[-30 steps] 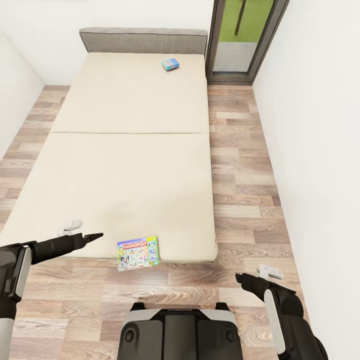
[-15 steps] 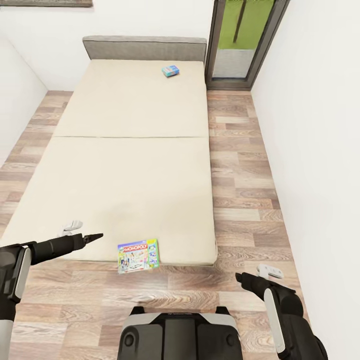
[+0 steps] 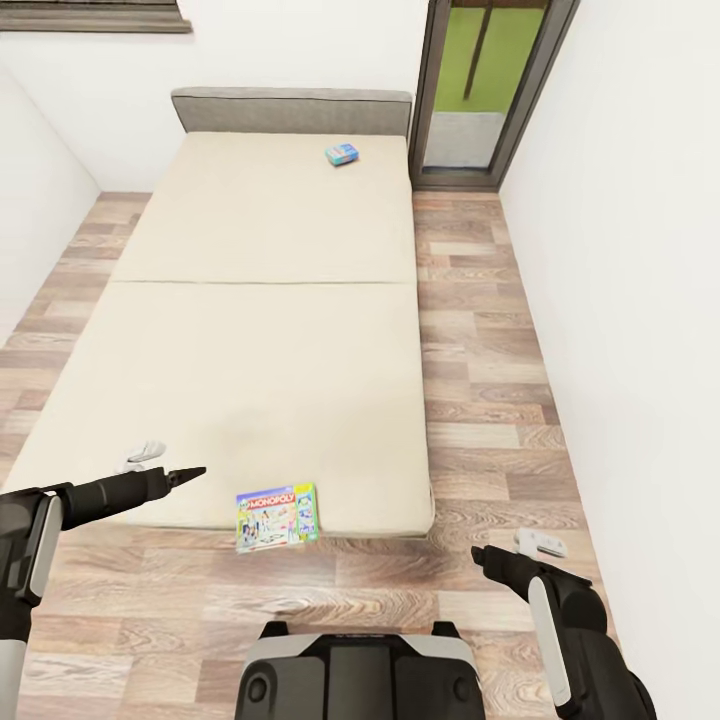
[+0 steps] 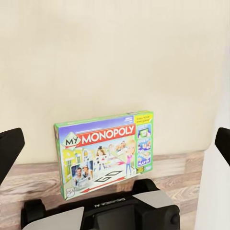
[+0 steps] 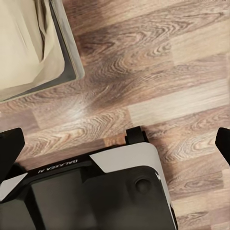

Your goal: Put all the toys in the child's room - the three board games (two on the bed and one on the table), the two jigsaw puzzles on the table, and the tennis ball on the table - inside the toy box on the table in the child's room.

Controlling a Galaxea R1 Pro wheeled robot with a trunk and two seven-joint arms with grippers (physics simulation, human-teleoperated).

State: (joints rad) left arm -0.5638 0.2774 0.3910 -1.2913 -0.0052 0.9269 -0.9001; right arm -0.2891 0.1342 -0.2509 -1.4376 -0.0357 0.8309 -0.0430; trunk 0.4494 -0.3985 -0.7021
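Note:
Two board games lie on the beige bed (image 3: 250, 350). A green-edged Monopoly box (image 3: 277, 517) sits at the foot edge and juts slightly over the floor; the left wrist view has it (image 4: 108, 153) flat below the gripper. A small blue box (image 3: 342, 154) rests near the grey headboard (image 3: 290, 110). My left gripper (image 3: 190, 472) (image 4: 115, 143) hovers over the bed's foot, left of the Monopoly box, open and empty. My right gripper (image 3: 480, 555) (image 5: 115, 143) hangs open over the wood floor right of the bed. The table, toy box, jigsaw puzzles and tennis ball are out of view.
A white wall (image 3: 630, 300) runs close along the right, leaving a plank-floor aisle (image 3: 480, 380) beside the bed. A dark-framed glass door (image 3: 490, 90) stands at the aisle's far end. My own base (image 3: 360, 670) is just short of the bed's foot.
The whole picture has shifted: the bed sits lower and slightly smaller in view, so the camera moved. Both arms hold the same pose and the boxes lie as before.

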